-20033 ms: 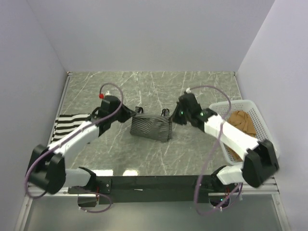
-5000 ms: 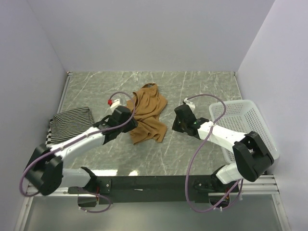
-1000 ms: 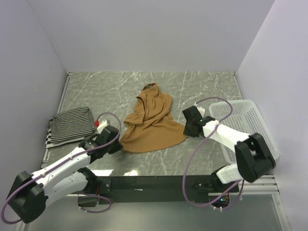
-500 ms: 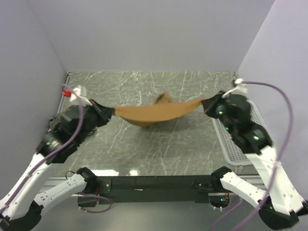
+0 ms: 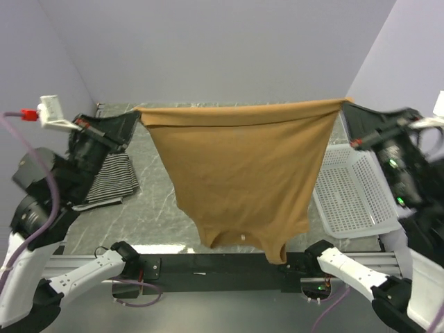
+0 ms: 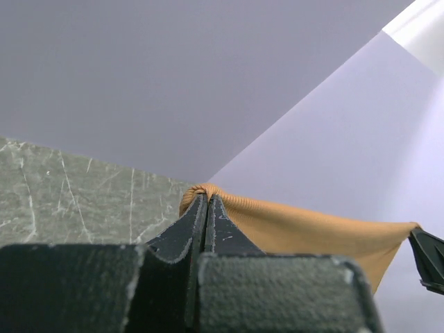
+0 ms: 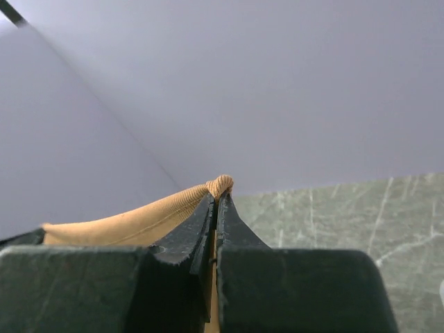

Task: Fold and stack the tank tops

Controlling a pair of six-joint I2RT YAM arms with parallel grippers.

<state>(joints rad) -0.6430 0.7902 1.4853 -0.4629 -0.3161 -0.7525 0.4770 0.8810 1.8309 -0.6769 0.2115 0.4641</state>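
The plain tan-brown tank top [image 5: 239, 166] hangs spread wide in the air, its hem stretched taut between both grippers and its straps hanging low toward the near edge. My left gripper [image 5: 137, 113] is shut on one hem corner [image 6: 201, 189]. My right gripper [image 5: 343, 104] is shut on the other hem corner [image 7: 222, 184]. The folded thin-striped top [image 5: 111, 177] lies at the table's left side on top of the black-and-white striped top [image 5: 94, 203], of which only a sliver shows.
The white mesh basket [image 5: 350, 198] stands at the right side of the marble table [image 5: 156, 208]. Grey walls close in the left, back and right. The hanging top hides most of the table's middle.
Both arms have risen high and drawn apart. The tan top has gone from sagging low over the table to hanging fully spread in the air.
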